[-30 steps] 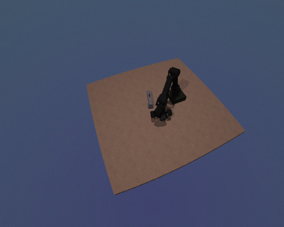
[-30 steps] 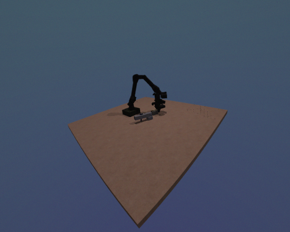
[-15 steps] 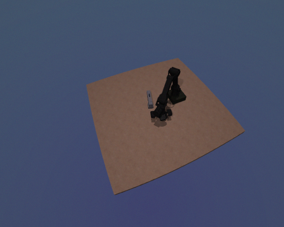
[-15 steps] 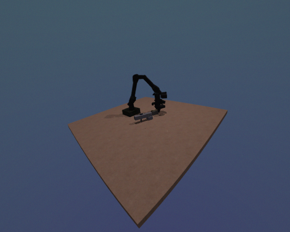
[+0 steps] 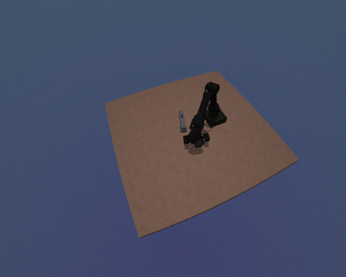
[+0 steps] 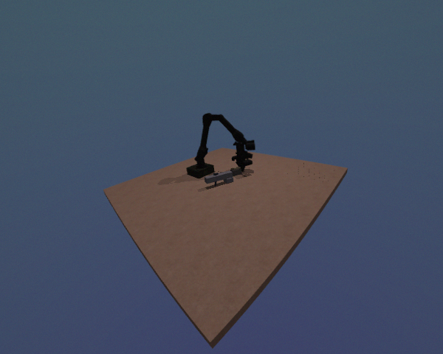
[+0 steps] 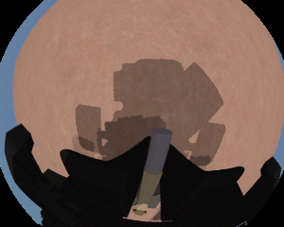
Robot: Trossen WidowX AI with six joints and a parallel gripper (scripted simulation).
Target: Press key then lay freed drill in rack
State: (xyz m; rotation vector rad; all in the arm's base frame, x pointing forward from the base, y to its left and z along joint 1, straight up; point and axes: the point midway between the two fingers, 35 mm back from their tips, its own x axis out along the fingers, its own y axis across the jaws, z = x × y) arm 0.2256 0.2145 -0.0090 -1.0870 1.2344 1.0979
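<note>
A long grey housing [image 5: 183, 121] [image 6: 219, 177] lies just to the left of the gripper in the top view. A small dark piece [image 5: 181, 116] [image 6: 215, 174], which looks like the key, sticks up from its top near the far end. My gripper [image 6: 242, 169] [image 7: 155, 141] points down low over the board and is shut on the drill. The drill [image 7: 158, 156] shows in the wrist view as a grey cylinder with a brass-coloured shaft, slanting between the black fingers. I cannot make out the rack for certain, and the arm hides the fingertips in the top view.
A small olive-grey block [image 6: 235, 171] shows between the housing and the gripper in the exterior view; I cannot tell what it is. The arm's dark base [image 5: 216, 118] [image 6: 200, 170] stands on the brown board [image 5: 155, 179] [image 6: 221, 243], behind the housing in the exterior view.
</note>
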